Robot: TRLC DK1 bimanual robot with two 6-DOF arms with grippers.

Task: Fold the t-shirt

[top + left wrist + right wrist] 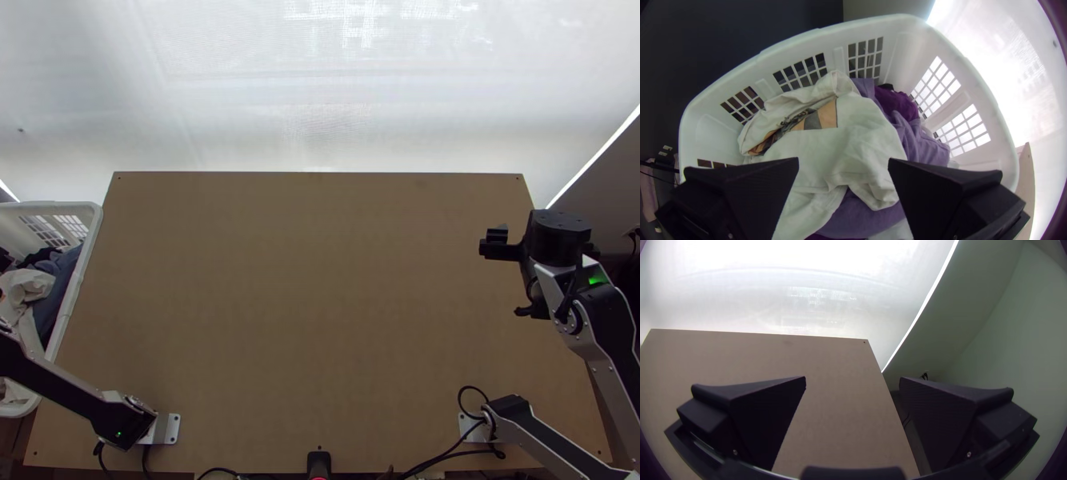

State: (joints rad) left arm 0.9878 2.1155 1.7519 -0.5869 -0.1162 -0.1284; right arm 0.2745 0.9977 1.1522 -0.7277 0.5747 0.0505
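White fabric bunched at the top of the heap in the basket (97, 222) is what I have under my left wrist camera. It is a pale garment (853, 138) with a tan, grey and black print (820, 116), its upper part crumpled over on itself, and I take it for the t-shirt, though its full shape is hidden. Purple cloth (927, 144) lies beside and under it, with a darker purple piece (898, 102) near the basket's wall.

The basket stands at the left edge of my desk (320, 280). My left tool (843, 161) is at the basket, its two black fingers wide apart, the pale garment in view between them.

My right tool (494, 242) is over the far right part of the desk, pointing toward the far edge, its fingers also well apart. A green light (596, 280) glows on that arm. Black cables (448, 457) run along the near edge on the right, and a white sheet-like surface (320, 88) spreads beyond the far edge.
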